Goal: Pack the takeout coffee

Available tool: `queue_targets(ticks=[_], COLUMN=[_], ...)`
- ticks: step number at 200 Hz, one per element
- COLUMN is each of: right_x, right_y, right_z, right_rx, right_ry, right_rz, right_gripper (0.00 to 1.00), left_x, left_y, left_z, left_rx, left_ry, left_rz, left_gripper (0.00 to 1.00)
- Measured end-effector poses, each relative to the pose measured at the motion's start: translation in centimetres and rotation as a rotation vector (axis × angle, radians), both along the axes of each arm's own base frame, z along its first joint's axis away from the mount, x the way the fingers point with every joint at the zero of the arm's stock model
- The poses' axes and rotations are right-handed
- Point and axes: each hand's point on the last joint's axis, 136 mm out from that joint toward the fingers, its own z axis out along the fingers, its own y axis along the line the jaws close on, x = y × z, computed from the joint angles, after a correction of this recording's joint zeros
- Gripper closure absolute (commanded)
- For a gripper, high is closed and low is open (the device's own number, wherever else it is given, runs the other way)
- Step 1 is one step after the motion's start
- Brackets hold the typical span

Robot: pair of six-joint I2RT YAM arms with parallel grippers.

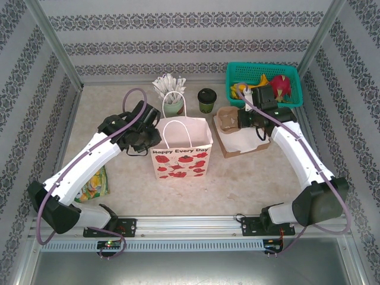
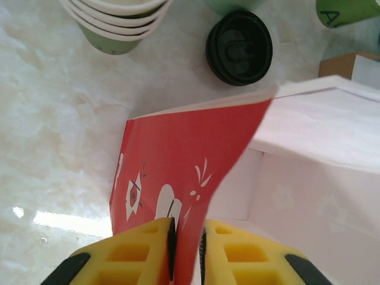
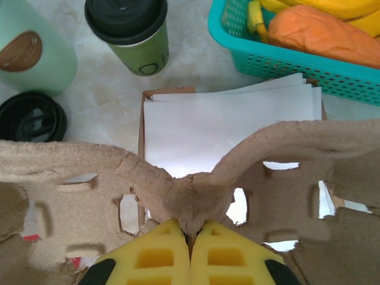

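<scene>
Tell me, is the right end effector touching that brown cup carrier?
Touching. The right wrist view shows the right end effector pinched shut on the middle ridge of the cup carrier.

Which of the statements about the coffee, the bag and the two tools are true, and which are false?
1. The takeout coffee stands inside the paper bag. False: it stands outside, behind the bag.
2. The right tool is shut on a brown pulp cup carrier. True.
3. The takeout coffee has no lid. False: a black lid sits on it.
4. The left tool has the bag's red side wall between its fingers. True.
</scene>
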Motion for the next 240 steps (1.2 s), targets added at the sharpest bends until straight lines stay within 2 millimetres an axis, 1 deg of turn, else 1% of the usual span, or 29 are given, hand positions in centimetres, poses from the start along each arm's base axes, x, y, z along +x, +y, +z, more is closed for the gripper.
queue_targets(ticks=[23,26,44,63,82,101,108,117,144,160,176,193,219,226,240], right_x=[-0.1,-0.2,-0.3,-0.4,-0.4,-0.6,-0.7,-0.8,-1.5,-1.9,-2.1,-2.3,-2.8,-2.9,-3.3], right_y=[-1.0,-1.1,-1.6,-1.9,-2.6,-3.6,-3.9,-4.1,-4.4,-4.6,-4.8,-5.1,-5.6,-5.7,-5.7], right_z=[1.1,1.2,1.9,2.0,1.9,1.7,1.8,2.0,3.0,3.6,4.0,4.2,4.9,5.2,5.8], right_rx=[0.046,0.052,0.076,0.091,0.102,0.101,0.098,0.093,0.092,0.1,0.107,0.117,0.131,0.136,0.15], right_ry=[-0.02,-0.023,-0.036,-0.034,-0.024,-0.014,-0.015,-0.02,-0.048,-0.061,-0.069,-0.077,-0.096,-0.104,-0.119], right_rz=[-0.072,-0.079,-0.114,-0.145,-0.189,-0.234,-0.245,-0.252,-0.262,-0.273,-0.294,-0.327,-0.37,-0.375,-0.382], right_gripper=[1.0,1.0,1.0,1.0,1.0,1.0,1.0,1.0,1.0,1.0,1.0,1.0,1.0,1.0,1.0], left_x=[0.5,0.6,0.9,1.2,1.5,1.4,1.3,1.1,0.1,-0.5,-1.1,-1.5,-1.8,-1.8,-1.6], left_y=[-1.5,-1.8,-3.1,-4.2,-4.6,-4.5,-4.4,-4.2,-3.2,-2.7,-2.9,-3.9,-6.2,-6.8,-7.7], left_z=[0.0,0.0,0.1,0.1,0.3,0.7,1.1,1.8,5.0,6.5,7.6,8.9,10.7,11.0,11.3], left_rx=[0.006,0.005,0.009,0.008,0.018,0.026,0.026,0.024,0.023,0.027,0.022,-0.006,-0.057,-0.062,-0.058], left_ry=[0.004,0.005,0.004,0.004,-0.004,-0.022,-0.039,-0.063,-0.172,-0.228,-0.276,-0.336,-0.442,-0.468,-0.508], left_rz=[-0.059,-0.068,-0.121,-0.17,-0.199,-0.222,-0.235,-0.252,-0.308,-0.35,-0.424,-0.52,-0.696,-0.739,-0.814], left_gripper=[0.78,0.76,0.7,0.69,0.58,0.43,0.37,0.33,0.17,0.07,0.01,0.0,0.0,0.0,0.03])
